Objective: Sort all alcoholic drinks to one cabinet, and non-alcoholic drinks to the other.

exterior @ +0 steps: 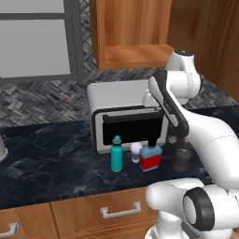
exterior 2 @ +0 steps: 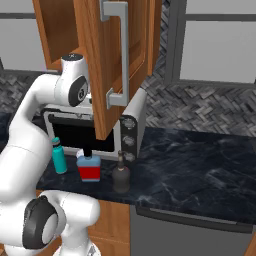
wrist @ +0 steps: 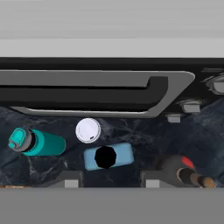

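The fingers (wrist: 105,179) point straight down over the squarish blue glass bottle with a red label and black cap (wrist: 107,156), one tip on each side of it in the hand view. They stand partly open, wider than the bottle's cap, and I cannot tell whether they touch the glass; nothing is lifted.

That blue bottle (exterior: 151,157) stands upright on the dark marble table (exterior: 51,158), just in front of the silver toaster oven with a black glass door (exterior: 126,119). The small pale lidded cup with a dark sleeve (exterior: 136,152) stands just beside it on its left in the left base view, close to the oven door. Further left is the slim tall teal bottle with a darker screw cap (exterior: 116,154), apart from the cup. On the other side the near-black round-bodied bottle with a slim neck (exterior 2: 120,176) stands near the table's front edge.

The table lies bare to the left of the teal bottle, and to the right of the dark bottle in the right base view.

The white arm reaches forward and bends down from its elbow in front of the oven. Above hangs the warm brown wooden wall cabinet (exterior: 133,32), its door with a long silver bar handle (exterior 2: 119,52) swung open beside the arm's upper joint.
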Motion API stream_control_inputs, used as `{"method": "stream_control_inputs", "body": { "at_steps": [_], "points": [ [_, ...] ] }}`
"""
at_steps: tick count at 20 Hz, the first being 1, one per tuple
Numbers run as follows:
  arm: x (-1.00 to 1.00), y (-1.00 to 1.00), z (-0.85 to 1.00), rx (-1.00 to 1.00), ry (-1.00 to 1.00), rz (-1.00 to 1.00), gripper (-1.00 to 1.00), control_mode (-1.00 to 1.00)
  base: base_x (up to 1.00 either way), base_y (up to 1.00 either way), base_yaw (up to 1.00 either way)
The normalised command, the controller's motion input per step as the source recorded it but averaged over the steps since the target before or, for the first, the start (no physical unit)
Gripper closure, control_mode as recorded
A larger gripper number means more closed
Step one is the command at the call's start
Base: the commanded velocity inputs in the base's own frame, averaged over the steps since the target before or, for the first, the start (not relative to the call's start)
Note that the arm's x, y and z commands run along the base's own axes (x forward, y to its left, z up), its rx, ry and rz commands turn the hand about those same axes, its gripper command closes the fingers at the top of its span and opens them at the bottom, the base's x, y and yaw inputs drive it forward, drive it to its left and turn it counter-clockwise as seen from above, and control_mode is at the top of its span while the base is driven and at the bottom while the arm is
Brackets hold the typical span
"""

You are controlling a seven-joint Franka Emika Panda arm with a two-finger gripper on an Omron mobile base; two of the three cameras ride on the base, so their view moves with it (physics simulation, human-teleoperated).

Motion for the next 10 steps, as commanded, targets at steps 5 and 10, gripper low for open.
{"method": "stream_control_inputs", "body": {
  "at_steps": [5, 10],
  "points": [
    [-0.28, -0.05, -0.01, 0.0, -0.05, 0.0, -1.0, -1.0, 0.0, 0.0, 0.0],
    [-0.84, 0.02, -0.5, -0.03, -0.21, 0.0, -1.0, -1.0, 0.0, 0.0, 0.0]
  ]
}}
